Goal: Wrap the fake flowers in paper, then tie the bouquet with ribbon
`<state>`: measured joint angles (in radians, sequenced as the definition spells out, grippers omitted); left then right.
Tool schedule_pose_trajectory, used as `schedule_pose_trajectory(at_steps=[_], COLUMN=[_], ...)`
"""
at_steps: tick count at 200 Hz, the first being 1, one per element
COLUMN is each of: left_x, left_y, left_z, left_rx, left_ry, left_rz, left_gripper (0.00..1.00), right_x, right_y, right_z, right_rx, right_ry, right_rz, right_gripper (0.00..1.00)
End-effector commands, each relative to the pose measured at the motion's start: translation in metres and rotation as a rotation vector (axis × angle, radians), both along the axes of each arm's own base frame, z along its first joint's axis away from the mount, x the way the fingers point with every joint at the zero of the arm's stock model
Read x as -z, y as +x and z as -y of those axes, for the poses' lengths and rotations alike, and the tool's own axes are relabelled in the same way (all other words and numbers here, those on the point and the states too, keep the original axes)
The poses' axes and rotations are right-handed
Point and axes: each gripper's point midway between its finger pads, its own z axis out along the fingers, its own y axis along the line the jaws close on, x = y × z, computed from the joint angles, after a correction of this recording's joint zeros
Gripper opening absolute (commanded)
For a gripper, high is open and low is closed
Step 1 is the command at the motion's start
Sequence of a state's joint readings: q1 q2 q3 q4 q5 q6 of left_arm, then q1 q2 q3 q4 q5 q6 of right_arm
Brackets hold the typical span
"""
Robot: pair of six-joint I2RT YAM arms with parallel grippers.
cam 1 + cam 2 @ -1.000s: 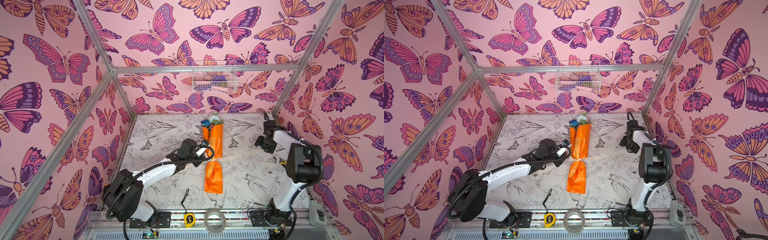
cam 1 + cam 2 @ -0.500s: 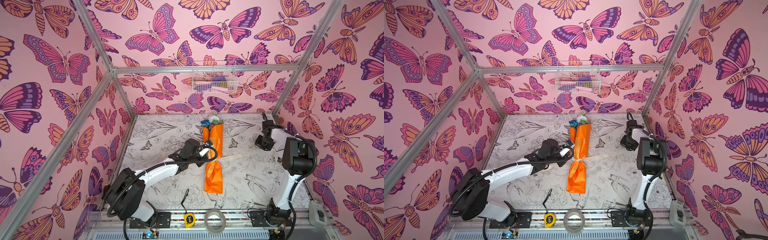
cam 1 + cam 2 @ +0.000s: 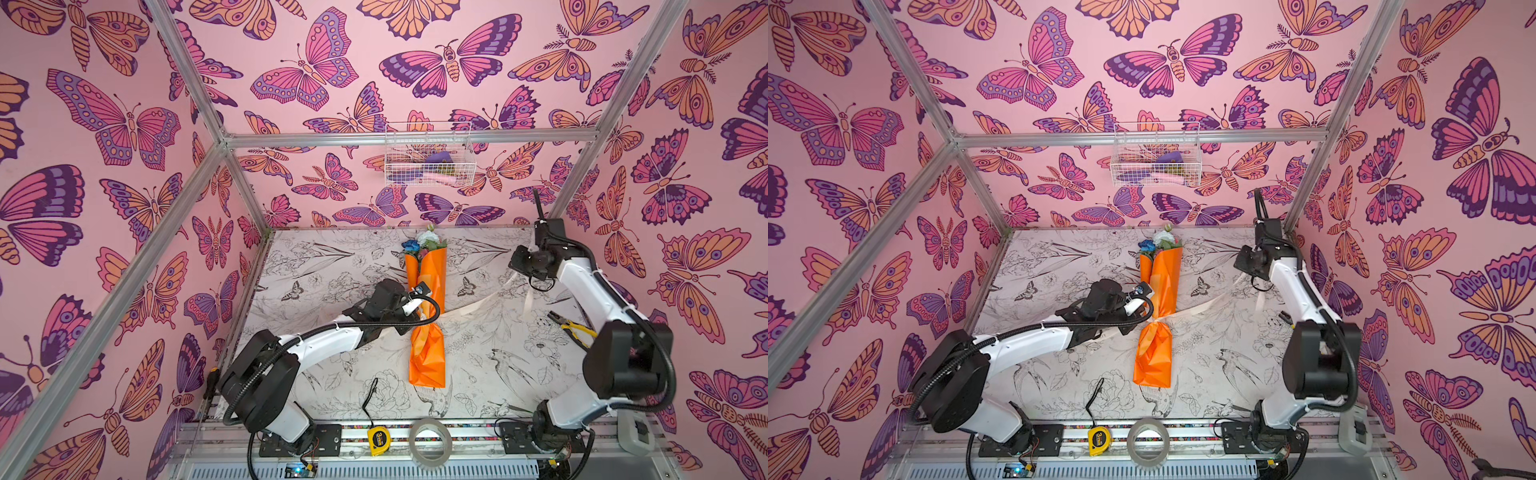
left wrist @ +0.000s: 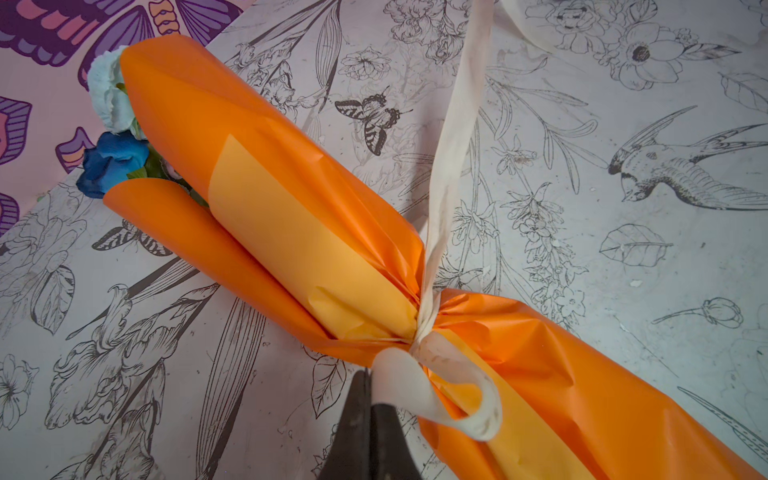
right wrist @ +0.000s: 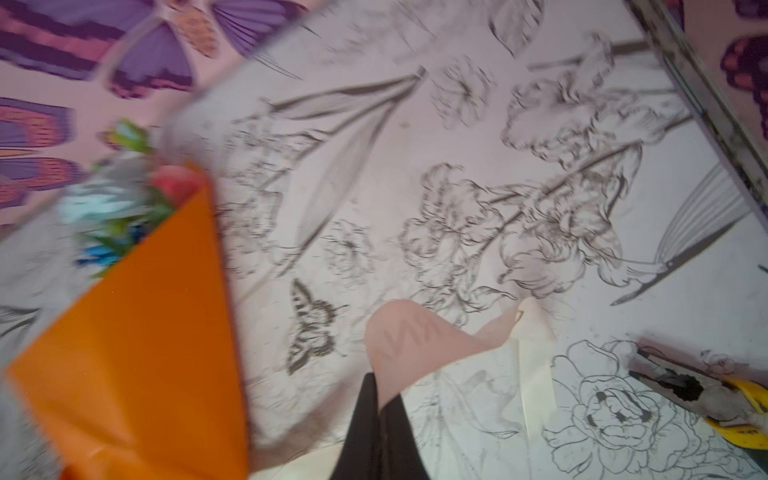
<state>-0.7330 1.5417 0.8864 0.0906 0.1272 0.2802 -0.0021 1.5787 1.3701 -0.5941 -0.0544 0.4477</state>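
Your bouquet point(image 3: 428, 357) lies flat in the middle of the table point(image 3: 332, 266), blooms toward the back wall. Glossy orange paper wraps it, paler on the inner face where a flap folds over. It's pinched tight at the waist, and a blue rose, a white one and green leaves poke out of the open end. The right wrist view adds a pink bloom, though it's blurred.

That waist is cinched by the cream ribbon point(image 4: 446, 166), knotted on top with a small loop curling beside the knot. Your left gripper point(image 4: 368, 390) sits right at the knot, jaws clamped on the ribbon where the loop begins. The other tail runs out across the table to your right gripper point(image 5: 378, 395), well apart from the wrap, jaws pressed together on that end.

On the back wall hangs a wire basket point(image 3: 428, 158) with purple and pink items inside, too small to name. Along the front rail there's a yellow tape measure point(image 3: 379, 440) showing a "3" on its face, just beside a roll of tape point(image 3: 430, 442). Yellow-handled pliers point(image 3: 573, 330) lie near your right arm.
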Motion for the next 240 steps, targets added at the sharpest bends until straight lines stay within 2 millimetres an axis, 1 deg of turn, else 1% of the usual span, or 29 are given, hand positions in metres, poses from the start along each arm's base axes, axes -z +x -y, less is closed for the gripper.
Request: schedule_pose_trajectory(at_steps=[1, 19, 34, 58, 75, 97, 99, 102, 116, 129, 150, 164, 190, 220, 240], left_x=[-0.016, -0.018, -0.019, -0.015, -0.012, -0.011, -0.011, -0.011, -0.012, -0.010, -0.004, 0.002, 0.013, 0.023, 0.028], left_y=[0.007, 0.005, 0.005, 0.004, 0.002, -0.003, -0.004, -0.005, -0.010, -0.013, -0.018, -0.023, -0.030, -0.034, -0.034], left_z=[0.013, 0.020, 0.026, 0.032, 0.035, 0.038, 0.039, 0.039, 0.042, 0.045, 0.048, 0.051, 0.056, 0.064, 0.067], left_rx=[0.033, 0.060, 0.077, 0.103, 0.117, 0.149, 0.152, 0.158, 0.182, 0.200, 0.223, 0.242, 0.259, 0.269, 0.263], left_ry=[-0.020, -0.016, -0.008, 0.027, 0.047, 0.047, 0.047, 0.047, 0.047, 0.059, 0.088, 0.111, 0.156, 0.198, 0.213], left_rz=[0.081, 0.116, 0.143, 0.186, 0.216, 0.246, 0.249, 0.252, 0.273, 0.288, 0.304, 0.312, 0.322, 0.333, 0.329], left_gripper=[0.00, 0.00, 0.00, 0.00, 0.00, 0.00, 0.00, 0.00, 0.00, 0.00, 0.00, 0.00, 0.00, 0.00, 0.00], right_x=[-0.047, -0.084, -0.108, -0.137, -0.150, -0.157, -0.150, -0.146, -0.143, -0.137, -0.123, -0.113, -0.097, -0.086, -0.081], right_y=[-0.014, -0.024, -0.032, -0.046, -0.055, -0.066, -0.064, -0.064, -0.072, -0.080, -0.093, -0.102, -0.120, -0.150, -0.175], right_z=[-0.044, -0.081, -0.115, -0.173, -0.212, -0.262, -0.268, -0.274, -0.306, -0.332, -0.365, -0.384, -0.413, -0.444, -0.462], right_rx=[-0.159, -0.269, -0.376, -0.553, -0.674, -0.824, -0.837, -0.852, -0.940, -1.009, -1.097, -1.149, -1.244, -1.373, -1.469], right_ry=[0.058, 0.072, 0.073, 0.066, 0.064, 0.072, 0.068, 0.063, 0.050, 0.041, 0.042, 0.051, 0.077, 0.133, 0.180], right_rz=[0.099, 0.191, 0.252, 0.312, 0.335, 0.347, 0.331, 0.323, 0.316, 0.301, 0.269, 0.239, 0.188, 0.135, 0.094], right_gripper=[0.00, 0.00, 0.00, 0.00, 0.00, 0.00, 0.00, 0.00, 0.00, 0.00, 0.00, 0.00, 0.00, 0.00, 0.00])
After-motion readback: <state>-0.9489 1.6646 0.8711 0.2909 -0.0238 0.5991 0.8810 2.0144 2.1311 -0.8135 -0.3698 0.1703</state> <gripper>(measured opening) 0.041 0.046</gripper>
